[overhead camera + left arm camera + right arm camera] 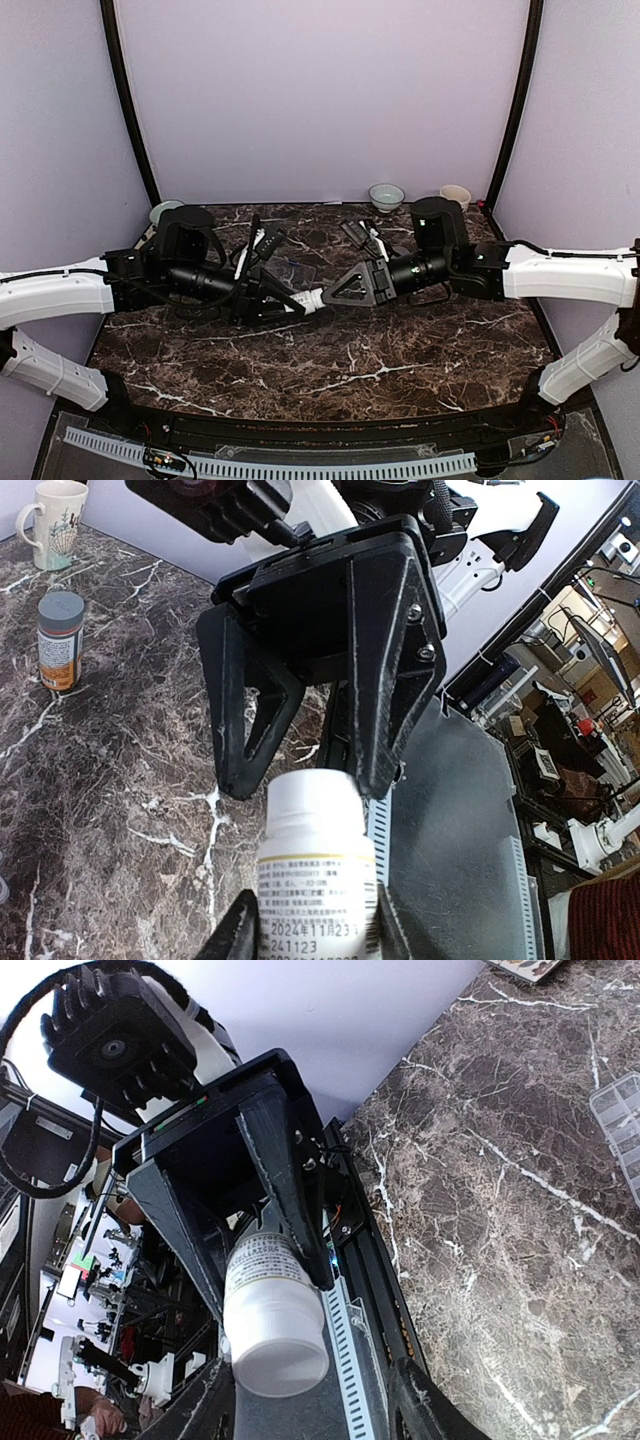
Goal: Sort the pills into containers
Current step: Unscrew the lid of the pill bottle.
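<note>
A white pill bottle hangs level above the table's middle, with my left gripper shut on its labelled body. My right gripper faces it from the other side. In the right wrist view the white cap sits between the right gripper's open fingers, near one finger and well apart from the other. The pills themselves are hidden. A corner of the clear container box lies on the marble at the right wrist view's right edge.
A grey-capped bottle stands on the marble near a white mug. Along the back wall sit a small bowl, a cup and a pale bowl. A cable rail runs along the near edge.
</note>
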Robot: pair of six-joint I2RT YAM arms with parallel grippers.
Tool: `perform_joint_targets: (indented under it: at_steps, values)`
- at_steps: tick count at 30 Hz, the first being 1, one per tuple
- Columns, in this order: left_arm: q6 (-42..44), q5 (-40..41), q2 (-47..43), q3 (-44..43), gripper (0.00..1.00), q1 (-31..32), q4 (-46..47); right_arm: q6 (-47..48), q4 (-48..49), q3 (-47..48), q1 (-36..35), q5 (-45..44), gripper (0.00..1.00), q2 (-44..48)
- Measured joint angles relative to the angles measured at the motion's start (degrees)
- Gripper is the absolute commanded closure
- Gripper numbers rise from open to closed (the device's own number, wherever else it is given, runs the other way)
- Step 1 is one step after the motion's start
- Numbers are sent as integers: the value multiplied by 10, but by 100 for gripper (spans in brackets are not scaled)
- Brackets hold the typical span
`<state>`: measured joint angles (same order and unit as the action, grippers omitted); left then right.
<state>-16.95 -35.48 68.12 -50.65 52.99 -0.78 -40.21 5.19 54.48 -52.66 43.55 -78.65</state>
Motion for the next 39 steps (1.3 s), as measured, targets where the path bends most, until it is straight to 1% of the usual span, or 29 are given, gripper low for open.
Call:
perform_joint_targets:
  at_steps: [15, 20, 30, 32, 34, 39]
  values:
    - [0, -32, 23, -1, 100, -14, 23, -25, 17, 3, 3, 34, 52, -8]
    - [1, -42, 34, -9, 100, -17, 25, -32, 21, 5, 3, 38, 57, -10]
    - [3, -61, 43, -19, 100, -24, 29, -35, 20, 10, 6, 43, 83, -13]
    - [3, -70, 48, -21, 100, -25, 28, -33, 17, 11, 7, 45, 91, -16]
    - [4, -74, 51, -24, 100, -27, 27, -29, 12, 14, 8, 45, 96, -17]
    - [1, -87, 57, -31, 100, -33, 25, -7, -9, 25, 10, 45, 99, -18]
